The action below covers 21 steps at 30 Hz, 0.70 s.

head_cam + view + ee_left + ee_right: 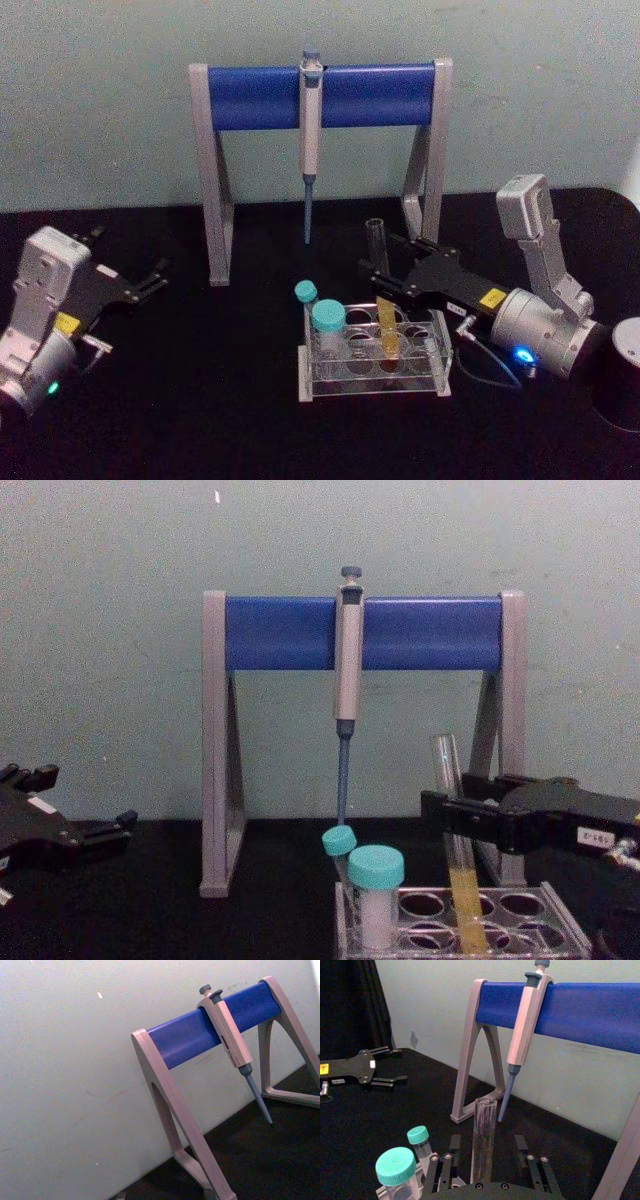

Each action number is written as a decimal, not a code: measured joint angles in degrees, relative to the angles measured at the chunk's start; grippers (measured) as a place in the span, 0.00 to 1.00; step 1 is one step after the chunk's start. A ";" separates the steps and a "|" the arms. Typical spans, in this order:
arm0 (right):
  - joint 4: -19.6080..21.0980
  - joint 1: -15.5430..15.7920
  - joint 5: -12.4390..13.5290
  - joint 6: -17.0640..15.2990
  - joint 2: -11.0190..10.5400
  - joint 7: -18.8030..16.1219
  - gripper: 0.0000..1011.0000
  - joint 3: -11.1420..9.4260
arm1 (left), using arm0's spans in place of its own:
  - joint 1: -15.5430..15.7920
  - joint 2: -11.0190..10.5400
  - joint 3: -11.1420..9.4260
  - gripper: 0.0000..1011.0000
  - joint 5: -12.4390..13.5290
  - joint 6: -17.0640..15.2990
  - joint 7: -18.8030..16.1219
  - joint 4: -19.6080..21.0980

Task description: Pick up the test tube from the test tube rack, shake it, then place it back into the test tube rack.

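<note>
Head view: blk tabletop [200, 400], pale-green wall [100, 100] behind; R claw [383, 265] straddles test tube [387, 330].

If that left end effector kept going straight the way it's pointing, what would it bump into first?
Probably the left leg of the pipette stand: the open left end effector aims roughly toward it, though depth is unclear.

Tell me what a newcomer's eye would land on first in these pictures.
The tall grey-and-blue pipette stand at the back centre, a pipette hanging from its bar, dominates. In front, the right gripper sits open around the test tube of yellow-orange liquid standing in the clear test tube rack. The left gripper rests open at the left.
</note>
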<state>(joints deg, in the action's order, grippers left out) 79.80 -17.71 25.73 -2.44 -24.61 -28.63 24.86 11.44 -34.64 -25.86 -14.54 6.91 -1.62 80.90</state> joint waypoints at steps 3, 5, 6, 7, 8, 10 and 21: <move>0.00 0.00 0.00 -0.01 0.00 0.00 0.58 0.00 | 0.00 0.00 0.00 0.99 0.00 0.00 0.00 0.00; 0.00 0.00 0.00 -0.02 0.00 0.00 0.54 0.00 | 0.00 0.00 0.00 0.99 0.00 0.00 0.00 0.00; 0.00 0.00 0.00 -0.02 0.00 0.00 0.53 0.00 | 0.00 0.00 0.00 0.99 0.00 0.00 0.00 0.00; 0.00 0.00 0.00 -0.03 0.00 0.00 0.46 0.00 | 0.00 0.00 0.00 0.99 0.00 0.00 0.00 0.00; 0.00 0.00 0.00 -0.03 0.00 0.00 0.44 0.00 | 0.00 0.00 0.00 0.99 0.00 0.00 0.00 0.00; 0.00 0.00 0.00 -0.03 0.00 0.00 0.38 0.00 | -0.01 0.00 0.00 0.99 0.00 0.00 0.00 0.00; 0.01 0.00 0.06 -0.03 0.00 -0.01 0.23 0.00 | 0.00 0.00 0.00 0.99 0.00 0.00 0.00 0.00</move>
<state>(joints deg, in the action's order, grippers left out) 79.81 -17.71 25.78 -2.47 -24.61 -28.65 24.86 11.43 -34.65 -25.86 -14.55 6.91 -1.62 80.90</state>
